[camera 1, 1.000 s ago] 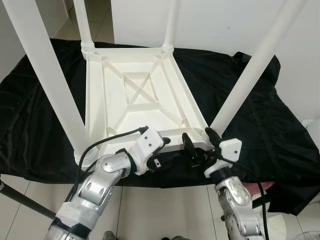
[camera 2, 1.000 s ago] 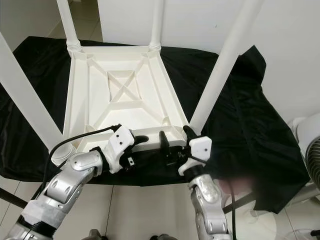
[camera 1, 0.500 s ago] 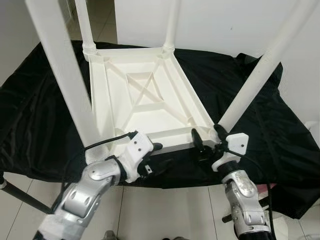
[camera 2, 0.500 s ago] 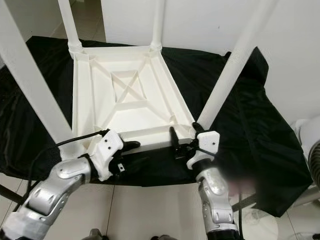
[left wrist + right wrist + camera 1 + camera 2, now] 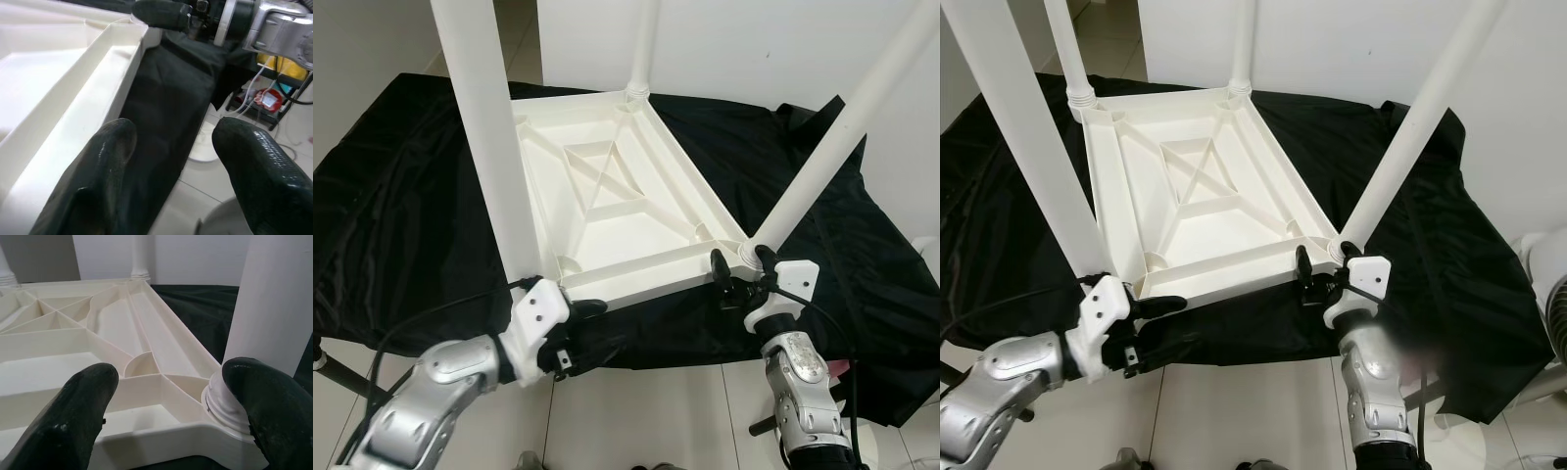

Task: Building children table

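A white plastic children's table [image 5: 626,211] lies upside down on a black cloth [image 5: 401,196], with its four legs pointing up. My right gripper [image 5: 739,266] is open at the near right corner. Its fingers stand on either side of the rim where the near right leg [image 5: 832,147] screws into its socket [image 5: 222,401]. My left gripper [image 5: 590,325] is open and sits just below and in front of the near left corner, apart from the table's edge [image 5: 73,122]. The near left leg [image 5: 494,137] rises right above it.
The cloth-covered stand ends just in front of me, with tiled floor [image 5: 636,411] below. A white wall [image 5: 754,39] stands close behind the table. A white fan [image 5: 1549,284] is at the right, and a black rod [image 5: 321,360] at the lower left.
The table has turned on the cloth, so its near edge now slants up to the right. My left gripper has dropped back left, off the near edge. The right gripper stays at the corner.
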`<state>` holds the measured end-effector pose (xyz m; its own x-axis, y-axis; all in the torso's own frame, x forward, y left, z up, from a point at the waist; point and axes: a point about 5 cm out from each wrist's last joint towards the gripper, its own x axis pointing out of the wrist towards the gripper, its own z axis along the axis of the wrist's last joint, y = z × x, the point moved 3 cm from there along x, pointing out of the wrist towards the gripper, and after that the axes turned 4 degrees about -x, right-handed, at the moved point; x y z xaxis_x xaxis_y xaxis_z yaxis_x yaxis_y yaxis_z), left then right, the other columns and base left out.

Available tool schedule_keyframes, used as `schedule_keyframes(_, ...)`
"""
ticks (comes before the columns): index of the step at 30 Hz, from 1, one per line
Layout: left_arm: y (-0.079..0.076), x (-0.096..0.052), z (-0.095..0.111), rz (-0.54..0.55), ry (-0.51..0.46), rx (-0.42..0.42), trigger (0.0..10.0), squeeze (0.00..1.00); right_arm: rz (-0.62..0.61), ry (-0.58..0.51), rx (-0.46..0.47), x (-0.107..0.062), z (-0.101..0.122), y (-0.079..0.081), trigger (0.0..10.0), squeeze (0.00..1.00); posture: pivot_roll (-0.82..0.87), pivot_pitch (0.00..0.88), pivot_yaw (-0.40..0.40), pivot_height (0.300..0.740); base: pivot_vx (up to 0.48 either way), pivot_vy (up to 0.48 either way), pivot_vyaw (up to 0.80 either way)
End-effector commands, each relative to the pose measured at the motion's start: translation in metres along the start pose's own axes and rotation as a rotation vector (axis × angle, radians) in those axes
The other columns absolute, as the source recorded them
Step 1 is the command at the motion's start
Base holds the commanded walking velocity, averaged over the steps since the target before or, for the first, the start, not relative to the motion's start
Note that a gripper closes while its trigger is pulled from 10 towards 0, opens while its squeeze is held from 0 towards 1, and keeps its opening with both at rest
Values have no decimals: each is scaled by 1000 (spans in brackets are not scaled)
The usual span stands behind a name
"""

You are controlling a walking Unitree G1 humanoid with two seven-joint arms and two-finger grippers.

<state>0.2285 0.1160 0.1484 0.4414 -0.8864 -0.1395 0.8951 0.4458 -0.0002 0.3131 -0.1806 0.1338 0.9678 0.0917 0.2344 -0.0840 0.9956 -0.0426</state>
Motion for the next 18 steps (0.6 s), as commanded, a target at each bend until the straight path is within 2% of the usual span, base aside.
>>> schedule_keyframes(1, -7, -13, -1, -79, 13, -21, 10000, 0, -64, 29, -5, -3, -7, -14, 10000, 0, 44, 104, -70, 740, 0, 0, 0)
schedule_keyframes(8, -2, -33, -6, -8, 35, -3, 10000, 0, -64, 29, -7, 0, -8, -15, 10000, 0, 46, 103, -72, 740, 0, 0, 0)
schedule_keyframes(9, 4, -41, -7, 31, 47, 13, 10000, 0, -64, 28, -9, 0, -7, -15, 10000, 0, 48, 103, -75, 740, 0, 0, 0)
schedule_keyframes(11, 4, -41, -7, 31, 47, 13, 10000, 0, -64, 28, -9, 0, -7, -15, 10000, 0, 48, 103, -75, 740, 0, 0, 0)
schedule_keyframes(12, 20, -59, -9, 108, 78, 23, 10000, 0, -63, 26, -11, 2, -7, -16, 10000, 0, 53, 103, -80, 740, 0, 0, 0)
schedule_keyframes(13, 20, -59, -9, 108, 78, 23, 10000, 0, -63, 26, -11, 2, -7, -16, 10000, 0, 53, 103, -80, 740, 0, 0, 0)
schedule_keyframes(15, 38, -79, -7, 195, 97, 25, 10000, 0, -54, 27, -14, 4, -8, -15, 10000, 0, 56, 103, -83, 740, 0, 0, 0)
schedule_keyframes(18, 44, -86, -6, 221, 105, 32, 10000, 0, -53, 27, -14, 5, -8, -14, 10000, 0, 57, 103, -83, 740, 0, 0, 0)
